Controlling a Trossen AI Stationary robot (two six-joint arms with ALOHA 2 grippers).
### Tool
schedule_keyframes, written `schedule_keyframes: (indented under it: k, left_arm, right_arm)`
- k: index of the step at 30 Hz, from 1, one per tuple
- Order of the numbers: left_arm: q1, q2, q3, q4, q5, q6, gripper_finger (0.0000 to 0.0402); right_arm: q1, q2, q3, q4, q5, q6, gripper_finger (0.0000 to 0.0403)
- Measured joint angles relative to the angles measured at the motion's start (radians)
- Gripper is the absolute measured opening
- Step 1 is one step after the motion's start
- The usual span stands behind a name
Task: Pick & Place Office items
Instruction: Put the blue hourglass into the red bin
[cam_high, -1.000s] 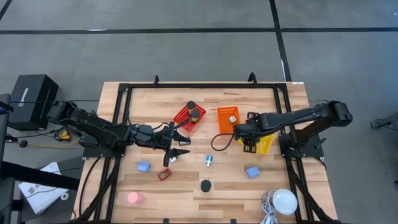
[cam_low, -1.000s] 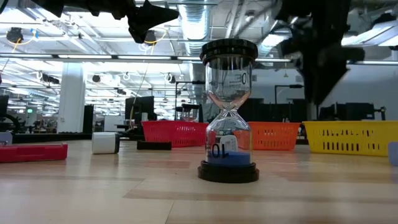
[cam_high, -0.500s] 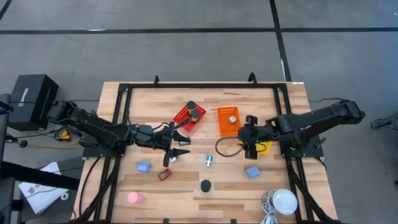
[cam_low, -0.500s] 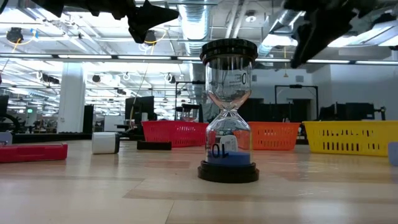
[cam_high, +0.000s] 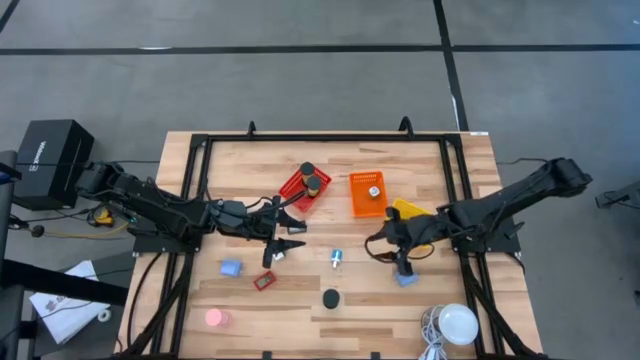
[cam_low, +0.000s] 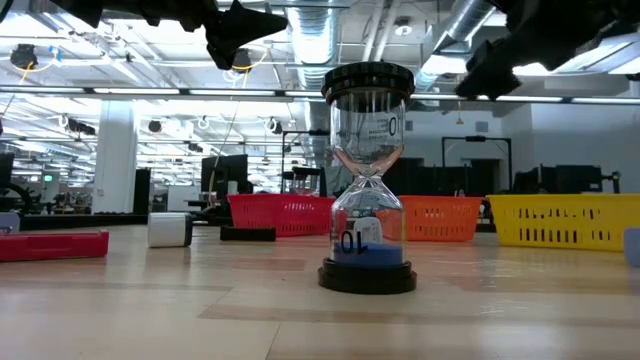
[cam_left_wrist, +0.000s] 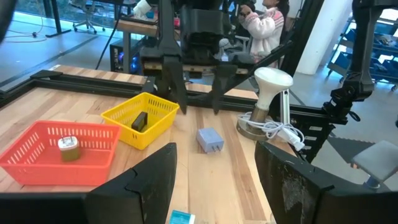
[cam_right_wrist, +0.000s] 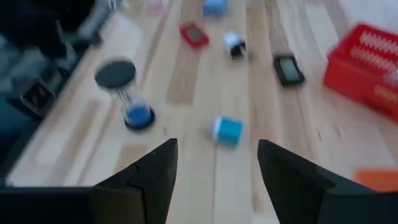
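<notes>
Office items lie scattered on the wooden table: a blue block (cam_high: 231, 268), a red-framed piece (cam_high: 264, 281), a pink disc (cam_high: 214, 318), an hourglass (cam_low: 368, 180) and a blue-white roll (cam_right_wrist: 228, 130). A black rectangle (cam_left_wrist: 139, 121) lies in the yellow basket (cam_left_wrist: 140, 118). My left gripper (cam_high: 293, 234) hangs open at mid-table, near the red basket (cam_high: 305, 187). My right gripper (cam_high: 401, 258) is open, slanting down high above the table beside another blue block (cam_high: 406, 277), and holds nothing.
The orange basket (cam_high: 367, 193) holds a small jar (cam_left_wrist: 67, 146). A white round lamp (cam_high: 458, 325) with a coiled cord stands at the near right corner. A black rectangle (cam_right_wrist: 288, 68) lies near the red basket. Dark frame rails run along the table's edges.
My right gripper has drawn away from the yellow basket toward the table's near edge, coming near the right blue block. It has tipped up from pointing straight down to a forward slant. Its fingers stay apart. The left arm has kept still.
</notes>
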Motion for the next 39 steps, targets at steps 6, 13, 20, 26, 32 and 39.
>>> schedule_keyframes:
  k: [6,13,20,26,32,39]
  left_arm:
    - [0.0,0.0,0.0,0.0,0.0,0.0,0.0214]
    - [0.0,0.0,0.0,0.001,0.0,0.0,0.0214]
    - [0.0,0.0,0.0,0.002,0.0,0.0,0.0214]
    - [0.0,0.0,0.0,0.004,0.0,0.0,0.0214]
    - [0.0,0.0,0.0,0.007,0.0,0.0,0.0214]
    - [0.0,0.0,0.0,0.006,0.0,0.0,0.0214]
  right_arm:
    - [0.0,0.115,-0.016,0.063,-0.004,0.082,0.0214]
    - [-0.025,0.255,-0.005,0.088,-0.101,0.039,0.0213]
    - [-0.006,0.339,0.035,0.312,-0.185,-0.127,0.0209]
    - [-0.006,0.417,0.087,0.456,-0.204,-0.156,0.0232]
    - [0.002,0.555,0.169,0.535,-0.282,-0.156,0.0258]
    - [0.054,0.683,0.294,0.529,-0.307,-0.185,0.0262]
